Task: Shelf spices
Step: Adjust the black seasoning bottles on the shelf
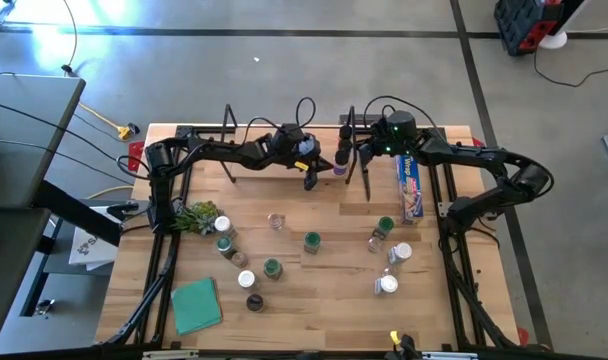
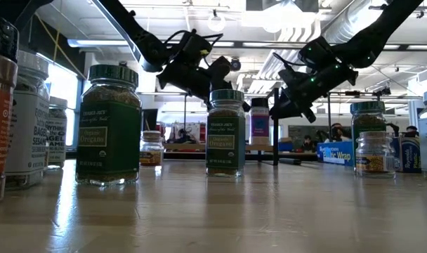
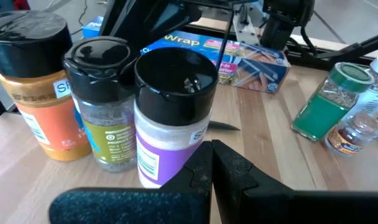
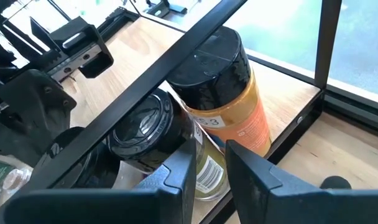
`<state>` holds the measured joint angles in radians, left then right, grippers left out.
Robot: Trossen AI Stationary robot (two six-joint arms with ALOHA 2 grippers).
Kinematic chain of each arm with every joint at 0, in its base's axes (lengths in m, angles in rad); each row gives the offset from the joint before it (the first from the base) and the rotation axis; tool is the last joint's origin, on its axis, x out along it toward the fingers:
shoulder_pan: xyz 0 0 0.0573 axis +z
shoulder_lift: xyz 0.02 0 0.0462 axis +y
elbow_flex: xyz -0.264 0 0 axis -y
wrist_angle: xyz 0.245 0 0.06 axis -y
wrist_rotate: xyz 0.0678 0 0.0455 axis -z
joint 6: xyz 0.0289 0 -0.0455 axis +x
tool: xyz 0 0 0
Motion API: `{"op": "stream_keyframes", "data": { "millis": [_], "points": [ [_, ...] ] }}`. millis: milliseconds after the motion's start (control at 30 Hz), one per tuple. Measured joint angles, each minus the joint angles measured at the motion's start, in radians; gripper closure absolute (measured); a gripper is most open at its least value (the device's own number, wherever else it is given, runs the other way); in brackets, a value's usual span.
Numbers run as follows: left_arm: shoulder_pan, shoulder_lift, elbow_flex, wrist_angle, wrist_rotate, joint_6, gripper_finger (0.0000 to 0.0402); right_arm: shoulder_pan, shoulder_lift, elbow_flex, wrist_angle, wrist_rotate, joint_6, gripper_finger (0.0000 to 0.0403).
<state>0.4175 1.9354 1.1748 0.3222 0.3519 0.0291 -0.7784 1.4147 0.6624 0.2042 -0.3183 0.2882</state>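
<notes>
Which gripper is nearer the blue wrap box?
Right. The right gripper is at the shelf, near the blue wrap box; the left gripper is farther away across the shelf.

From overhead we look straight down on the whole pale wooden tabletop. Our low camera sits at its surface, facing level across. Both wrist cameras hover close, and share the three black-lidded jars: the orange-labelled cylindrical jar appears in each.
</notes>
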Motion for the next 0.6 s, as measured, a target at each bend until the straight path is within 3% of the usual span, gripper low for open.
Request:
{"op": "stream_keyframes", "data": {
  "millis": [167, 333, 600],
  "points": [
    [0.0, 0.0, 0.0, -0.03, -0.046, 0.0, 0.0401, -0.003, 0.0, 0.0, 0.005, 0.004, 0.0, 0.0323],
    [0.004, 0.0, 0.0, -0.087, -0.108, 0.014, 0.0401, -0.007, -0.023, 0.0, -0.007, 0.08, 0.003, 0.0323],
    [-0.021, 0.0, 0.0, -0.048, -0.157, 0.026, 0.0401, -0.007, -0.041, 0.0, -0.025, 0.101, 0.026, 0.0323]
  ]
}}
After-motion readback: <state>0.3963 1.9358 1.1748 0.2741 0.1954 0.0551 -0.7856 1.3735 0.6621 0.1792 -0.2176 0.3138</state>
